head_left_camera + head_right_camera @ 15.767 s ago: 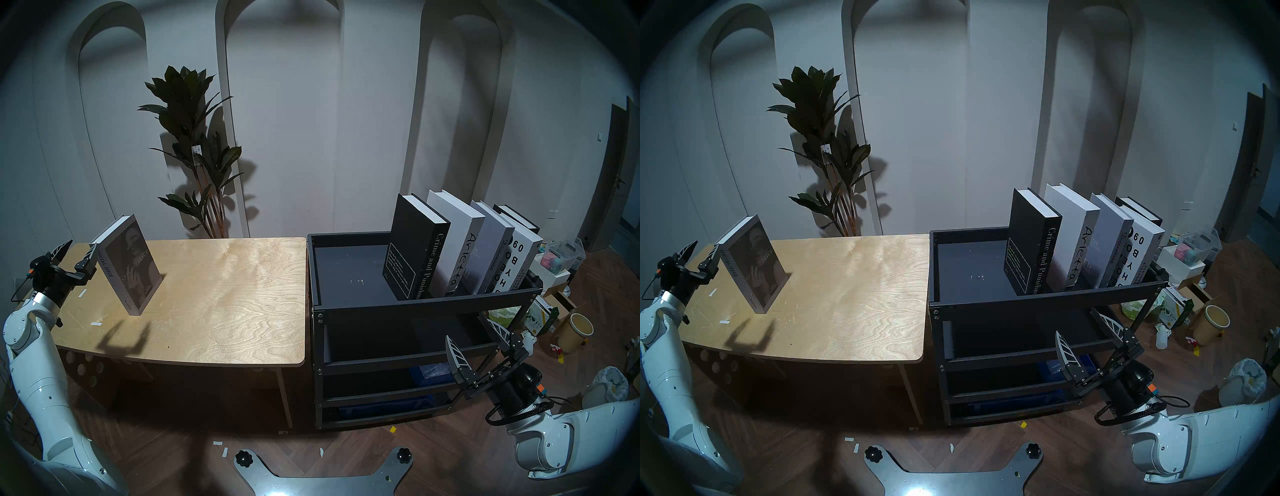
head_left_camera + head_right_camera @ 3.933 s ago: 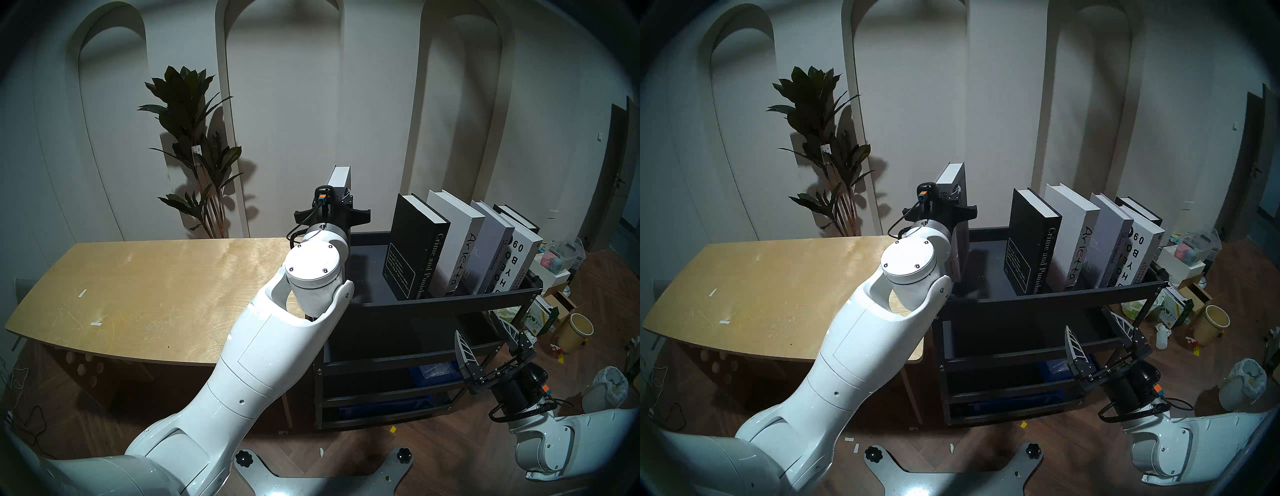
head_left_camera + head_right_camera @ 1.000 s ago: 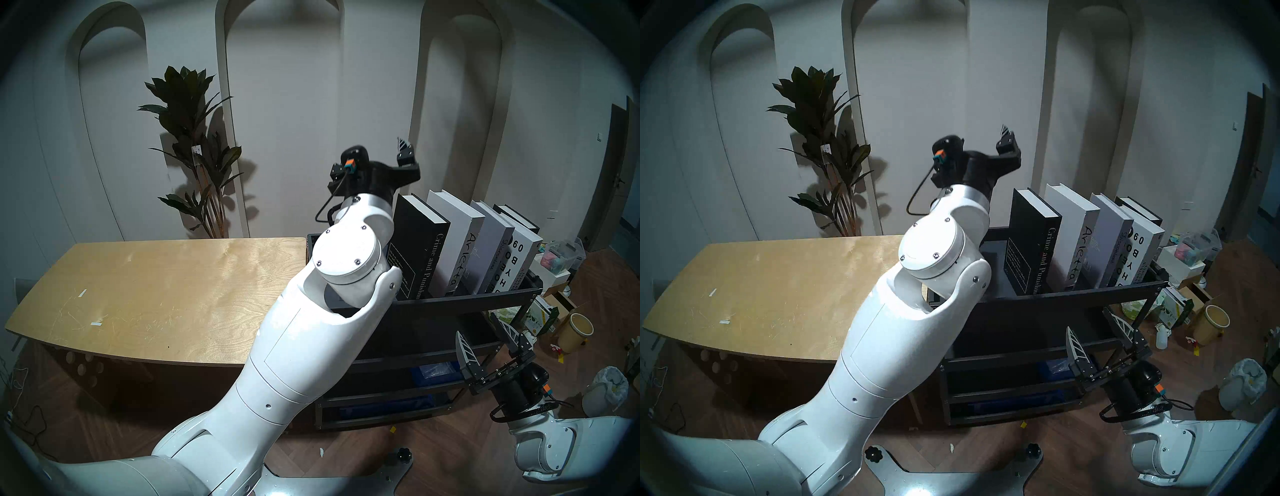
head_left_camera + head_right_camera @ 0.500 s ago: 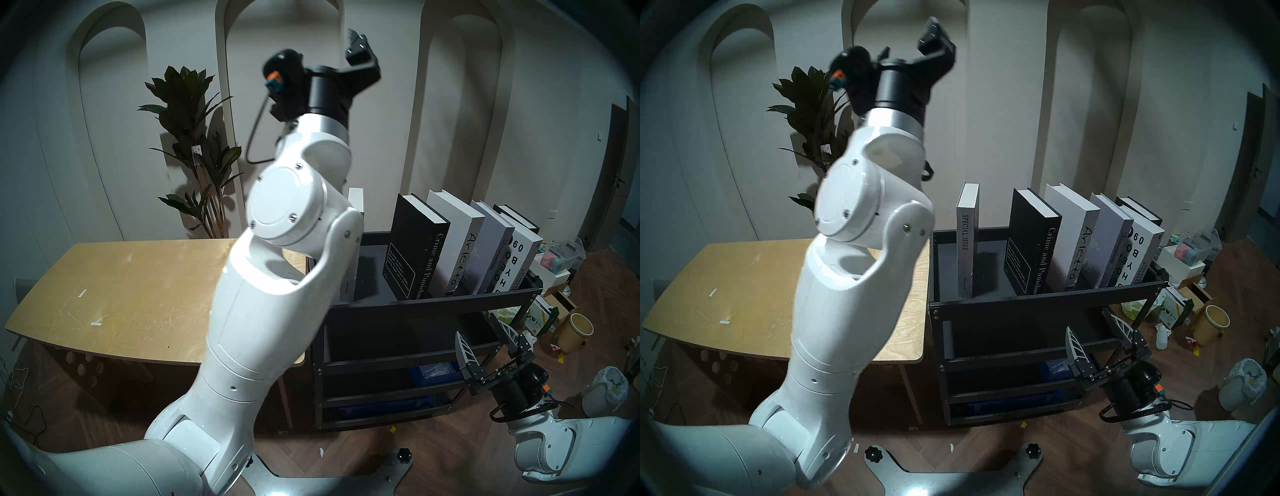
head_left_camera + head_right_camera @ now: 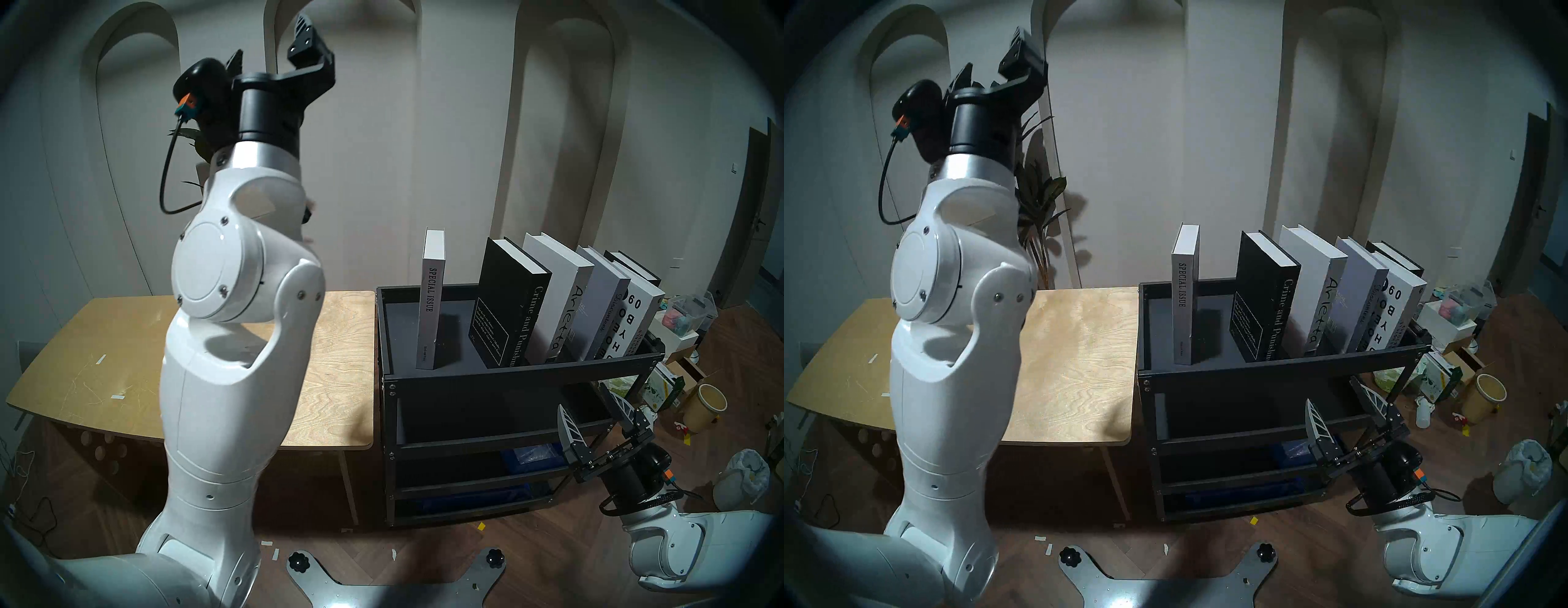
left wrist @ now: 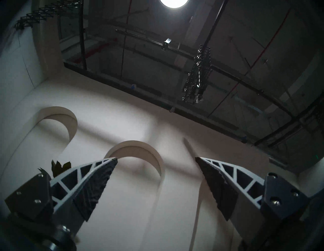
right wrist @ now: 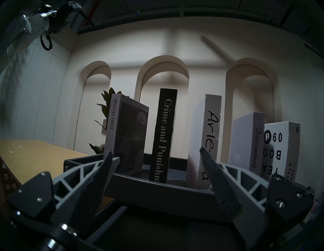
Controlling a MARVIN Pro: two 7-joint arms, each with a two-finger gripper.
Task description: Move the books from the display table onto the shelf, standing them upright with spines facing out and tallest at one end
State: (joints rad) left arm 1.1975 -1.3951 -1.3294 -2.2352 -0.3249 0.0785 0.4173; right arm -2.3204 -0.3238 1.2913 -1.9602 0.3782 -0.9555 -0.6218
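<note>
Six books on the shelf (image 5: pixel 509 375) top tray, all upright, spines facing the robot. SPECIAL ISSUE book (image 5: pixel 432 299) stands alone near the tray's left end, apart from the others. Crime and Punishment book (image 5: pixel 511 303) stands left of the Arietta book (image 5: pixel 562 293), then the Discontent book (image 5: pixel 604 303), a white book (image 5: pixel 638 325) with black letters, and a dark book (image 5: pixel 632 265) behind at the right end. Desk (image 5: pixel 127 348) holds no books. Left gripper (image 5: pixel 275 46) raised high above the desk, jaws apart, empty. Right gripper (image 5: pixel 594 420) low by the shelf's front right corner, jaws apart, empty.
</note>
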